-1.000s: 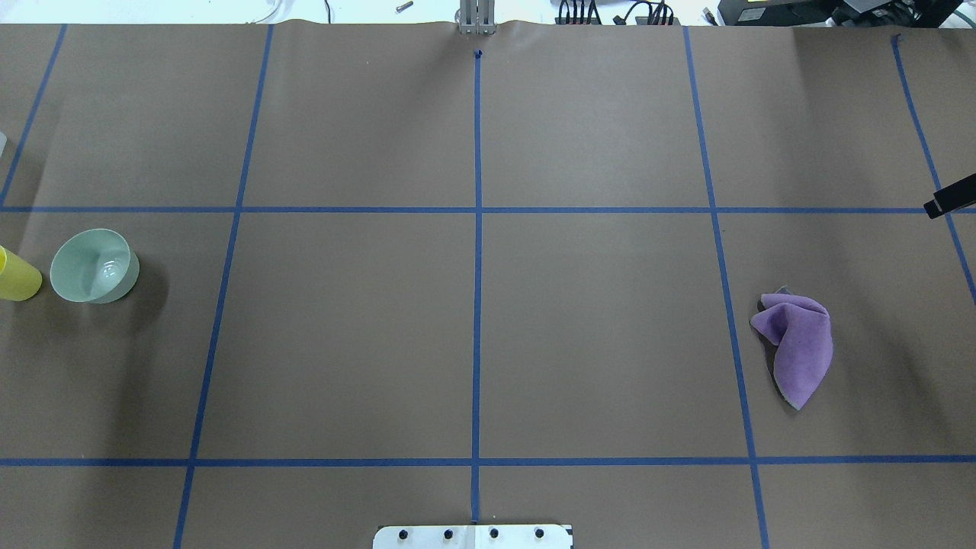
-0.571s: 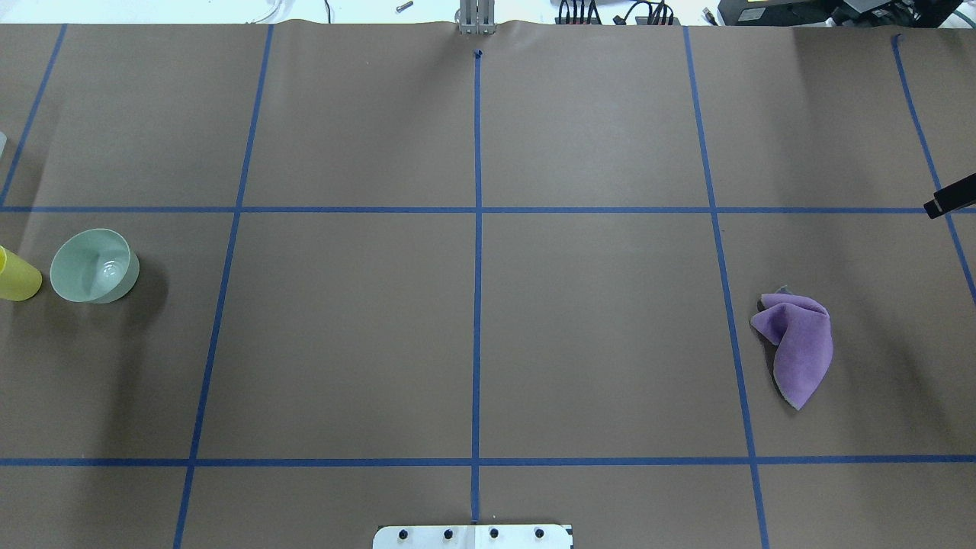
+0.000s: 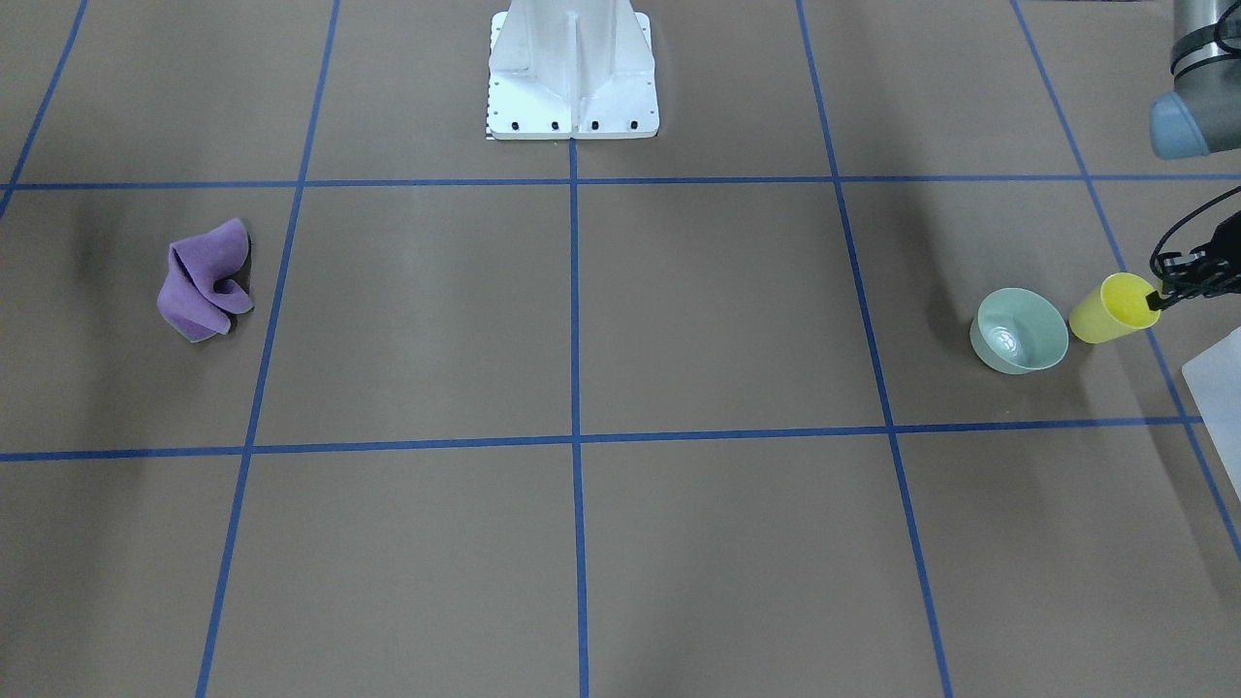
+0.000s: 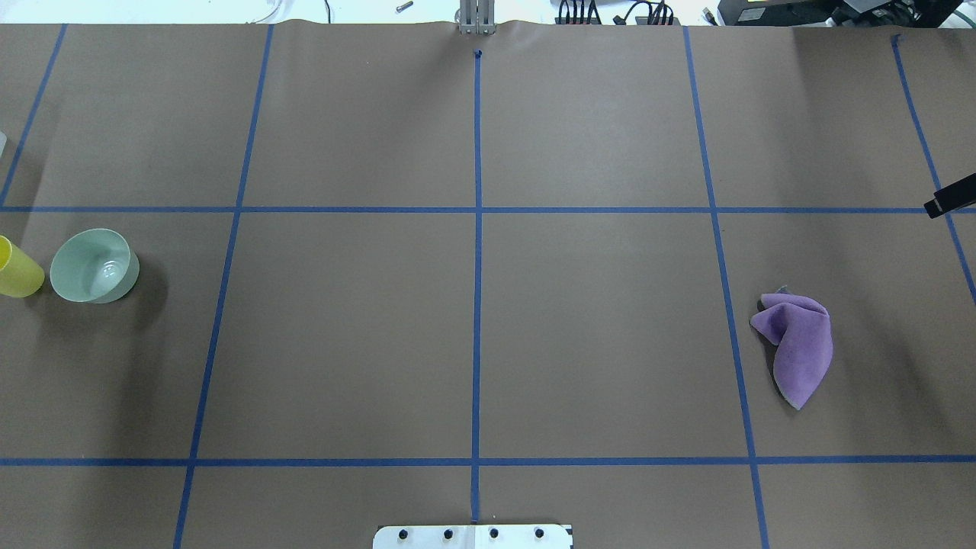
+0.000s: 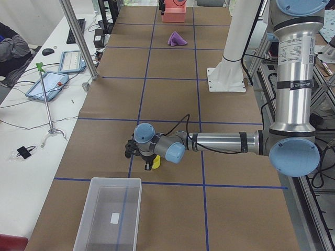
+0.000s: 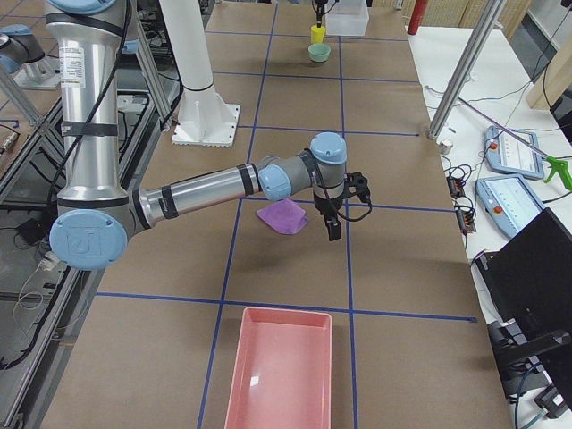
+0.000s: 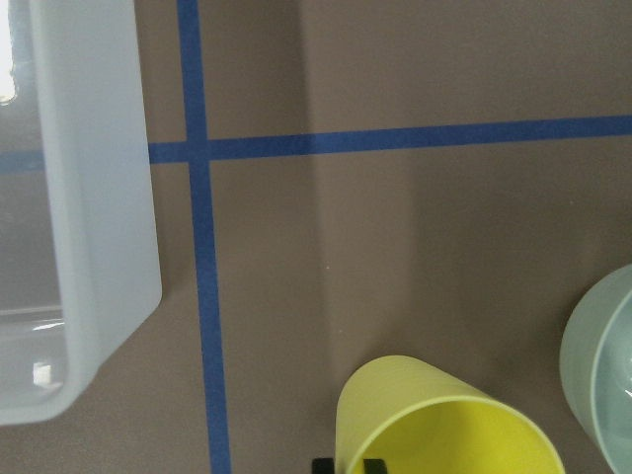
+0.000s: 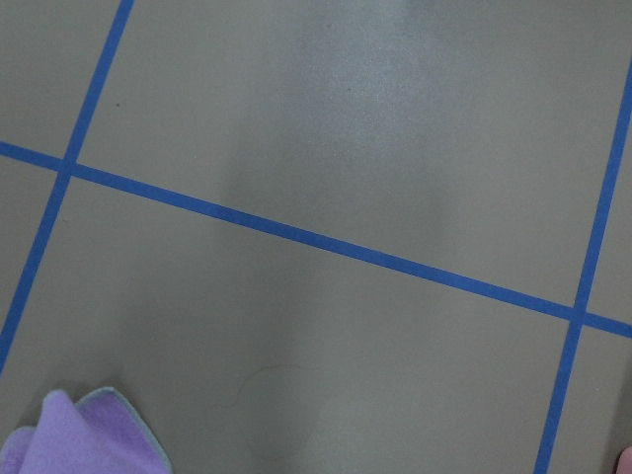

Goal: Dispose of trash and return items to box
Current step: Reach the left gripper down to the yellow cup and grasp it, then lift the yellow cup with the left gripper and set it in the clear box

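Slippage is the risk: the left gripper [image 3: 1156, 299], at the front-facing view's right edge, seems to pinch only the rim of the tilted yellow cup [image 3: 1105, 312], which could twist loose or knock the mint bowl [image 3: 1018, 332] just beside it before reaching the frosted box [image 3: 1217, 373] in the lower right corner. There is one cup, one bowl, one box, one purple cloth [image 3: 204, 281] and one pink tray [image 6: 279, 375]; how the jaws of the right gripper [image 6: 332, 219] stand cannot be told.
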`<state>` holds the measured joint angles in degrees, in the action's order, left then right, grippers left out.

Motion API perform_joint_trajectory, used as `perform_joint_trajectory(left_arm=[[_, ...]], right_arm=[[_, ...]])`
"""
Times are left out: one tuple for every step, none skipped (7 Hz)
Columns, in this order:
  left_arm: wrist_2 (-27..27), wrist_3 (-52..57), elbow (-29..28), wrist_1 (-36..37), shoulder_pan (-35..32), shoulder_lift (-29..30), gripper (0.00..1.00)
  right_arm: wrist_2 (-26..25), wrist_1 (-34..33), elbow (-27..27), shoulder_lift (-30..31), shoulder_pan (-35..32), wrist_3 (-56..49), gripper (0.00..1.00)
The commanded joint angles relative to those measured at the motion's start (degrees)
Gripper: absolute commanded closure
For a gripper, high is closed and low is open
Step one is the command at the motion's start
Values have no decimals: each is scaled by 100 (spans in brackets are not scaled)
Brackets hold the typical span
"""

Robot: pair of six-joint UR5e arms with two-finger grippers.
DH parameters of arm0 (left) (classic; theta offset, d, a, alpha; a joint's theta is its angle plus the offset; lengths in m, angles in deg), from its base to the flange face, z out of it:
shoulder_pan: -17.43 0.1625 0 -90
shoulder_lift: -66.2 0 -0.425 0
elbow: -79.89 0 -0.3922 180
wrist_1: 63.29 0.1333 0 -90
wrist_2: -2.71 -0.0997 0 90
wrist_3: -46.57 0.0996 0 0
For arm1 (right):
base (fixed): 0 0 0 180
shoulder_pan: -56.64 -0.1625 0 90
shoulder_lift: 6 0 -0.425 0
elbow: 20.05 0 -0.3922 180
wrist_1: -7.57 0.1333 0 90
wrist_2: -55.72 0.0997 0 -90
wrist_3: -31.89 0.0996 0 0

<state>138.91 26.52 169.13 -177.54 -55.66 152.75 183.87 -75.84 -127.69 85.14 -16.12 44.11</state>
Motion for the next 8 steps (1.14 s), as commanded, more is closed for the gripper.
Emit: perform_joint_trajectory(left_arm=[[441, 44, 653, 43, -160, -305, 100], [521, 45, 1021, 234, -449, -393, 100], [531, 193, 1251, 610, -695, -376, 100], [487, 1064, 1253, 1180, -1176, -332, 100], [252, 2004, 1201, 1942, -1625, 25, 100], [-99, 2736, 1053, 2646, -1934, 498, 100], [-180, 3239, 416, 2731, -2163, 947, 100], [-181, 3618, -487, 2610, -2226, 1430, 100]], right_arm=[[0, 0, -2, 0, -1, 0, 0], [0, 0, -2, 0, -1, 0, 0], [0, 0, -2, 0, -1, 0, 0], [0, 0, -2, 0, -1, 0, 0], [0, 0, -2, 0, -1, 26, 0], [0, 0, -2, 0, -1, 26, 0], [0, 0, -2, 0, -1, 35, 0], [0, 0, -2, 0, -1, 35, 0]])
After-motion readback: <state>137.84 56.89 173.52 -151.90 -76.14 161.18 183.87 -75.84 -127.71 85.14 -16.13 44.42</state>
